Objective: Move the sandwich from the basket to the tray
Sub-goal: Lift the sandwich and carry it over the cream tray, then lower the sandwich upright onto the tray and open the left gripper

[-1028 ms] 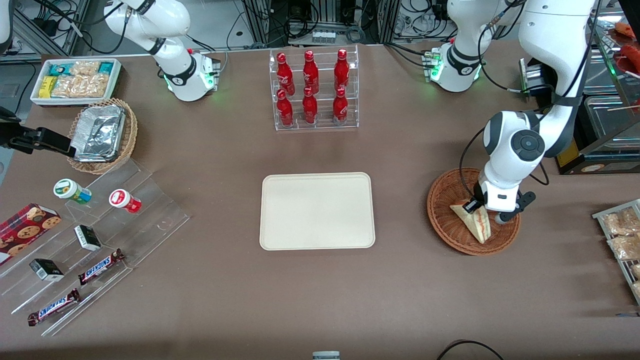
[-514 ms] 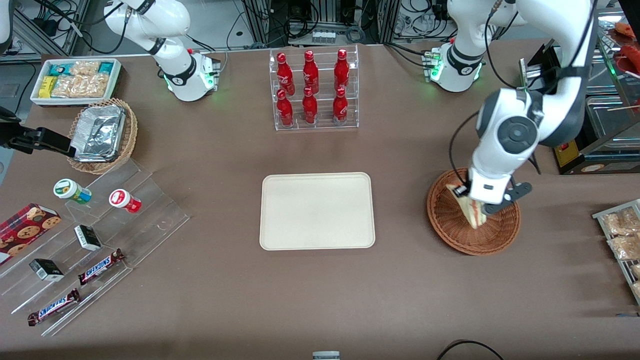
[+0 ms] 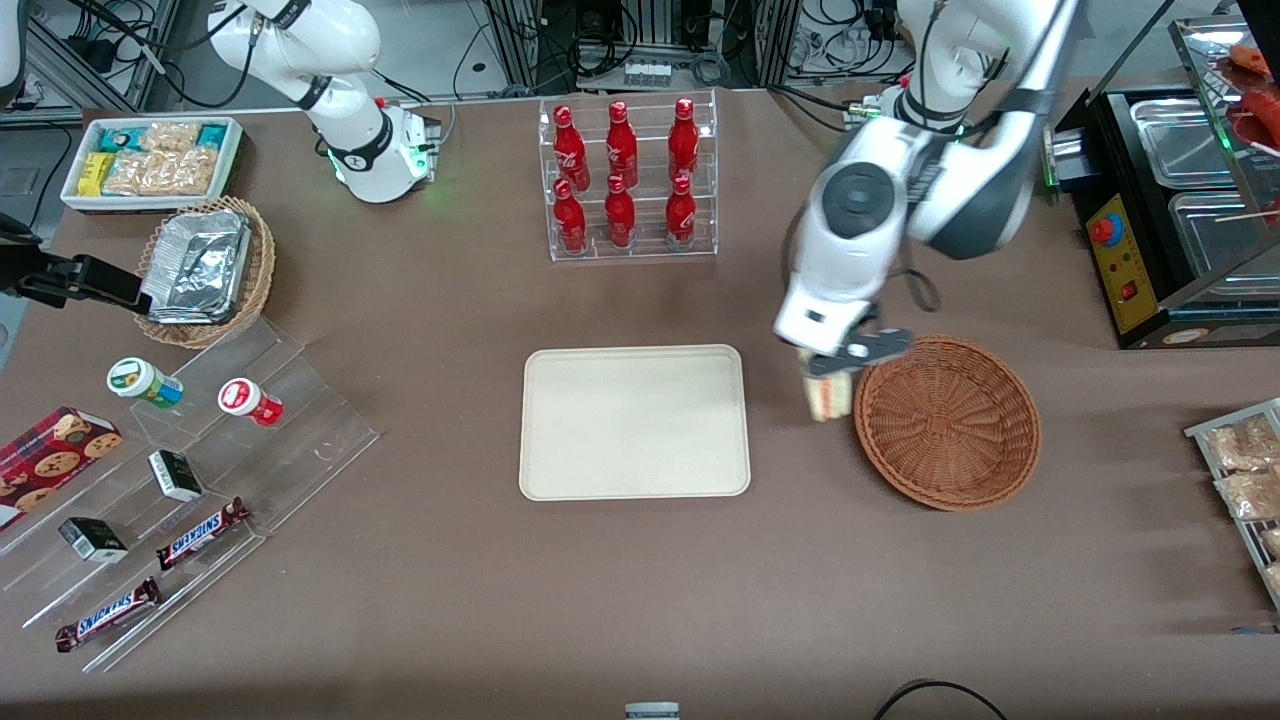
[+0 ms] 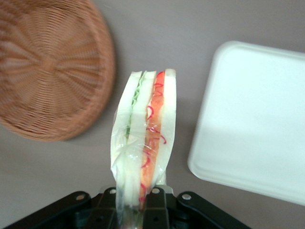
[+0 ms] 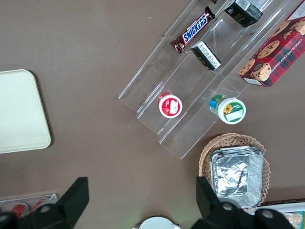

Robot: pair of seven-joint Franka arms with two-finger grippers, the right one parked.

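My left gripper (image 3: 838,366) hangs in the air over bare table between the tray and the basket, shut on the sandwich (image 3: 830,398). In the left wrist view the gripper (image 4: 137,200) pinches the wrapped wedge of white bread (image 4: 145,138), whose red, orange and green filling edge faces the camera. The round reddish-brown wicker basket (image 3: 948,422) (image 4: 47,71) holds nothing and sits toward the working arm's end. The cream rectangular tray (image 3: 634,421) (image 4: 257,119) (image 5: 19,112) lies flat at the table's middle with nothing on it.
A clear rack of red bottles (image 3: 628,180) stands farther from the front camera than the tray. A tan basket of foil packets (image 3: 205,268), a white snack bin (image 3: 150,160) and acrylic steps with snacks (image 3: 180,480) lie toward the parked arm's end.
My gripper has lifted the sandwich out of the basket and carried it sideways toward the tray. The basket now holds nothing.
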